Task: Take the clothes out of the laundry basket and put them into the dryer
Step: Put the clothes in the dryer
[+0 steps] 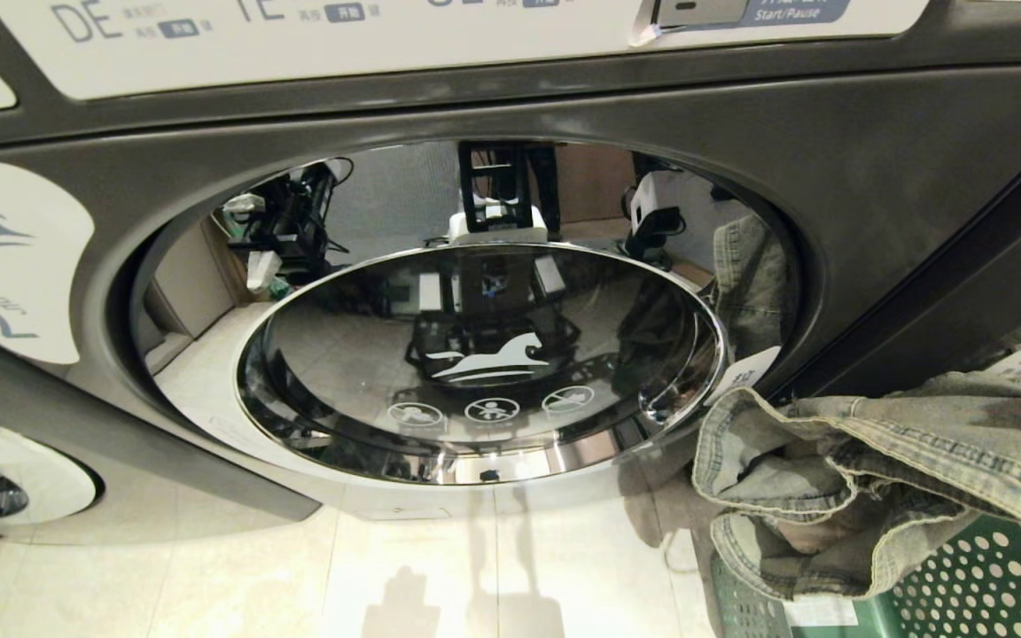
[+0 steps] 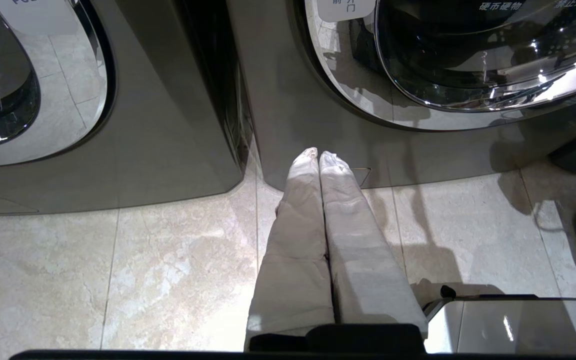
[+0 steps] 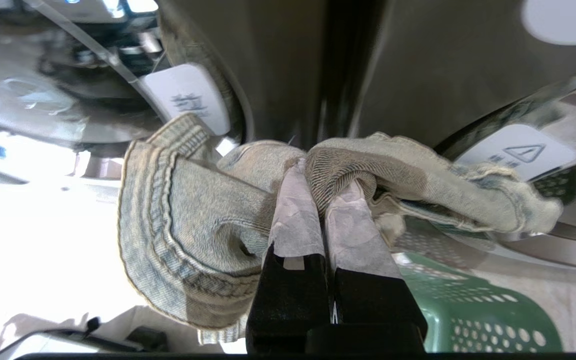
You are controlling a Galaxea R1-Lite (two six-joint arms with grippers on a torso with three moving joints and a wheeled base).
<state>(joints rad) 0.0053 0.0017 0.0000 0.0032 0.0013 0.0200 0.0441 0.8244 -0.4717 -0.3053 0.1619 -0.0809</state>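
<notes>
Denim lifted clear of the basket, dryer door shut.
Right hand (image 3: 323,187) pinches the denim garment (image 3: 193,225) above the green laundry basket (image 3: 468,310), ready for carrying toward the dryer door (image 1: 484,363); left hand (image 2: 319,156), pressed together, hangs parked.

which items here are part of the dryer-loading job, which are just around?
Job:
- denim garment, pinched in the shut right gripper
- green laundry basket beneath it
- dryer door, closed

Just around:
- neighbouring machine at left
- left gripper, shut and empty, over the floor tiles
</notes>
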